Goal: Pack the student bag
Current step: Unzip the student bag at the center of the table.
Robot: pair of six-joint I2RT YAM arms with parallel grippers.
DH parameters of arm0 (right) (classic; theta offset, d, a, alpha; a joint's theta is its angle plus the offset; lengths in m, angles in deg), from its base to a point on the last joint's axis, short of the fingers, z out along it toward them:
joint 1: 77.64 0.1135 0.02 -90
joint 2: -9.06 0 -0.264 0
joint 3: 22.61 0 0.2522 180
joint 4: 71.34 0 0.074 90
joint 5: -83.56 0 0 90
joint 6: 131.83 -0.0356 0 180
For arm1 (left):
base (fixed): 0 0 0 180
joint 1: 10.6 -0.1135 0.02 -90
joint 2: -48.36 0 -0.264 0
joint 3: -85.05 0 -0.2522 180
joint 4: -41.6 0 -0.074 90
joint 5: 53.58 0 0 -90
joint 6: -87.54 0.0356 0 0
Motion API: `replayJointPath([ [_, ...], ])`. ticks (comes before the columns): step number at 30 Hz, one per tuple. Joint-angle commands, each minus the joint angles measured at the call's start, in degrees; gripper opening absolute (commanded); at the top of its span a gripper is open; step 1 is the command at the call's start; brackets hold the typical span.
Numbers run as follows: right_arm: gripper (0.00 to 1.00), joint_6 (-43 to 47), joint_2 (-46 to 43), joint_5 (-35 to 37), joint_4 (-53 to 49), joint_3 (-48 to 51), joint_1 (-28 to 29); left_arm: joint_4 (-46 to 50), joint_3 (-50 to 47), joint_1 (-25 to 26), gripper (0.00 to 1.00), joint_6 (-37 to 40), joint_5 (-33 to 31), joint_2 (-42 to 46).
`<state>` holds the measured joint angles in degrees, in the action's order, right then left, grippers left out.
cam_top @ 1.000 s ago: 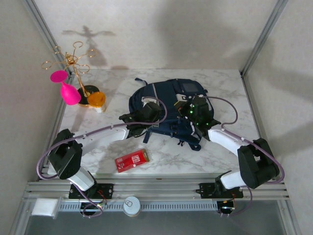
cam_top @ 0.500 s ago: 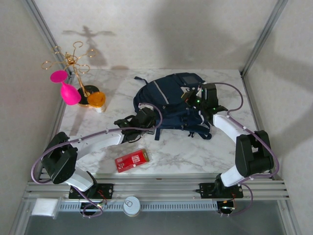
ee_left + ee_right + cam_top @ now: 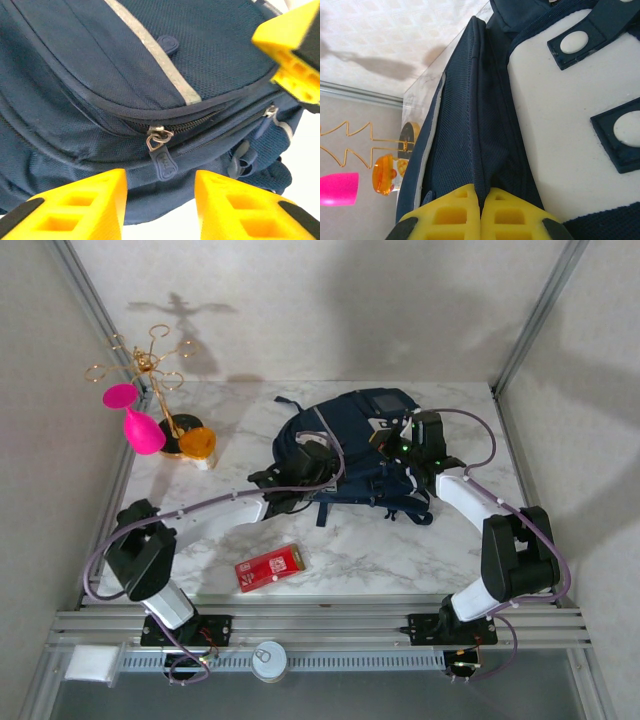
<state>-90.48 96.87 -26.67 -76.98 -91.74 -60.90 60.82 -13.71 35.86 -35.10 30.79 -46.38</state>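
The student bag [image 3: 350, 430], navy with a pale stripe, lies in the middle of the marble table. My left gripper [image 3: 312, 460] is at its near-left side and open. In the left wrist view the bag [image 3: 100, 75] is close up and its zip pull [image 3: 164, 160] hangs just beyond my open left gripper [image 3: 160, 205], touching neither finger. My right gripper [image 3: 398, 443] is at the bag's right side. In the right wrist view my right gripper [image 3: 481, 200] is shut on a fold of the bag's navy fabric [image 3: 465, 125], beside a grey-white patch [image 3: 560, 115].
A red packet [image 3: 270, 567] lies on the table near the front edge. At the back left stand a gold wire stand [image 3: 150, 365], a pink object [image 3: 142, 428] and an orange one [image 3: 197, 443]. Metal frame posts flank the table [image 3: 480, 420].
The right gripper dragged the bag toward the back right and holds it there. The left gripper let go, pulled back, then came up against the bag again and opened.
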Motion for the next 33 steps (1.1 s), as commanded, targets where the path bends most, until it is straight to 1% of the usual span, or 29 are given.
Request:
replayJointPath([
  [1, 0.00, 0.41, -1.94, -3.25, 6.56, -0.61, 0.06, 2.28, 3.18, 0.30, 0.42, -2.31, -1.89, -2.42],
  [4, 0.00, -0.03, -1.76, -3.25, 6.90, -0.61, 0.08, 2.54, 3.88, 0.13, 0.45, -3.15, -1.45, -3.64],
  [6, 0.00, -0.67, -1.55, -3.53, 8.00, -0.23, 0.11, 0.14, 3.67, 0.12, 0.46, -3.49, 0.35, -4.44],
  [10, 0.00, -2.30, -0.89, -4.31, 9.52, 0.24, 0.06, -1.10, 7.13, 0.13, 0.46, -3.71, 1.18, -7.99],
  [12, 0.00, -2.99, -1.04, -4.31, 10.09, 0.85, 0.06, -4.21, 7.40, 0.21, 0.44, -4.07, 2.24, -8.81],
  [14, 0.00, -2.97, -1.37, -4.35, 10.27, 1.06, 0.06, -5.53, 7.72, 0.21, 0.39, -4.42, 2.10, -9.32],
  [19, 0.00, -2.16, -1.76, -3.79, 9.00, 0.88, -0.12, -4.27, 7.12, 0.13, 0.26, -4.53, -1.31, -8.59],
  [22, 0.00, -2.25, -1.63, -4.23, 9.21, 0.54, -0.12, -3.88, 6.20, -0.22, 0.13, -4.40, -2.09, -7.95],
  [25, 0.00, -1.92, -1.75, -4.38, 8.78, 0.02, -0.28, -4.71, 4.88, -0.40, 0.07, -4.12, -1.87, -6.68],
  [27, 0.00, -1.48, -1.76, -4.55, 8.20, -0.38, -0.45, -4.32, 4.40, -0.40, 0.01, -3.54, -2.14, -5.59],
  [31, 0.00, 0.80, -1.96, -5.39, 6.04, -1.21, -0.99, 0.77, 4.24, -1.27, 0.00, -2.75, -5.55, -3.86],
  [33, 0.00, 2.42, -2.12, -5.80, 4.00, -2.03, -1.61, 2.35, 3.00, -1.95, 0.00, -2.43, -6.10, -2.72],
])
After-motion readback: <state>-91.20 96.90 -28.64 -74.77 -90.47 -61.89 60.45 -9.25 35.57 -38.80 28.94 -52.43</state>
